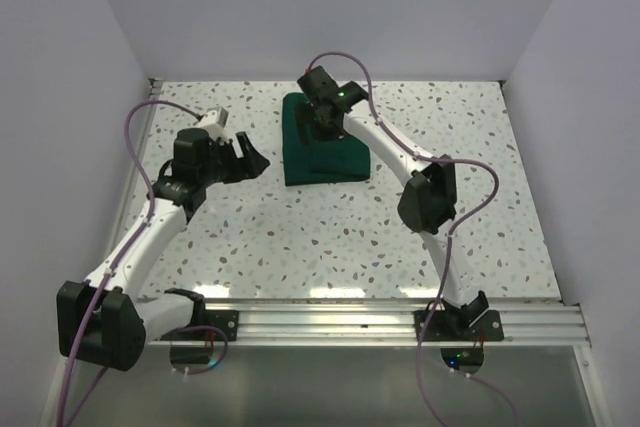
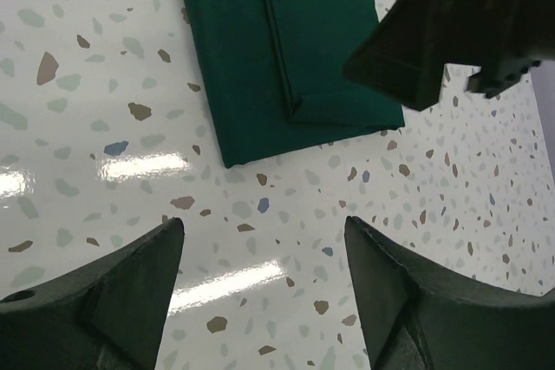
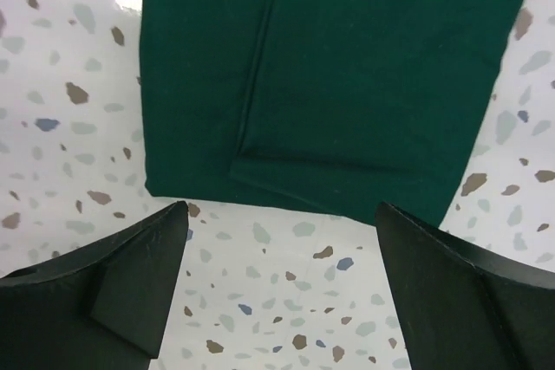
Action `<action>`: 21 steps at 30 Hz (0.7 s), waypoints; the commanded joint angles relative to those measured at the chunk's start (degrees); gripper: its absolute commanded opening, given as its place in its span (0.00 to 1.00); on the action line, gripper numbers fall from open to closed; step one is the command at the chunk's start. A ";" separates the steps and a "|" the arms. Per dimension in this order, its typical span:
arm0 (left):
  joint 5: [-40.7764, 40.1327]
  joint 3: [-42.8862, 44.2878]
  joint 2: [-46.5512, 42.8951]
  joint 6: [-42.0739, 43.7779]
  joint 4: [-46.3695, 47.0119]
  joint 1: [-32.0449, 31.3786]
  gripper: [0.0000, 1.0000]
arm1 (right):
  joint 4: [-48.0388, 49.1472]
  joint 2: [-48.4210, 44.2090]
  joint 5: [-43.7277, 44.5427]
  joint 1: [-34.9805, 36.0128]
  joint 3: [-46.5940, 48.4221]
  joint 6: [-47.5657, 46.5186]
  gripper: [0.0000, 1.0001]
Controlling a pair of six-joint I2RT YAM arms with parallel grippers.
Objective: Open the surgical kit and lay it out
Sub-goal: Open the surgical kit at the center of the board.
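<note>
The green cloth bundle (image 3: 347,67) lies fully folded just ahead of the released right gripper (image 3: 279,207) and farther ahead of the released left gripper (image 2: 262,223). Nothing looks unwrapped yet; all the laying out remains.

Robot lab cell; plain white walls (image 1: 330,7) enclose a speckled table (image 1: 300,237).

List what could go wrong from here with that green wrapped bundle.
1. The dark green folded cloth bundle has flat, tight folds. The open right gripper might pinch several layers and drag the whole bundle instead of lifting one flap.
2. The open left gripper hovers close beside the bundle, with the right one in its view, so the two could collide.
</note>
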 commanded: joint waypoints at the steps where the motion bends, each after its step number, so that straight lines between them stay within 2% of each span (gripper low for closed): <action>1: -1.05 1.49 -3.06 2.47 -2.13 -0.12 0.79 | -4.70 2.78 0.54 1.90 5.34 -1.77 0.92; 10: -3.07 3.69 -4.64 1.77 -6.44 -0.12 0.78 | -4.08 14.38 0.28 2.87 8.77 -0.45 0.89; 13: -3.86 3.52 -5.70 2.03 -7.06 -0.12 0.79 | -4.25 17.71 1.68 3.04 11.06 -0.10 0.85; 17: -4.92 3.43 -5.61 2.91 -8.73 -0.12 0.79 | -4.78 19.83 3.96 3.13 11.16 0.17 0.63; 20: -5.44 3.52 -5.35 3.52 -8.91 -0.12 0.79 | -5.75 20.27 5.20 3.22 10.98 0.08 0.36; 21: -5.44 3.60 -4.91 3.70 -8.91 -0.12 0.79 | -6.10 20.10 5.29 3.13 10.98 -0.01 0.22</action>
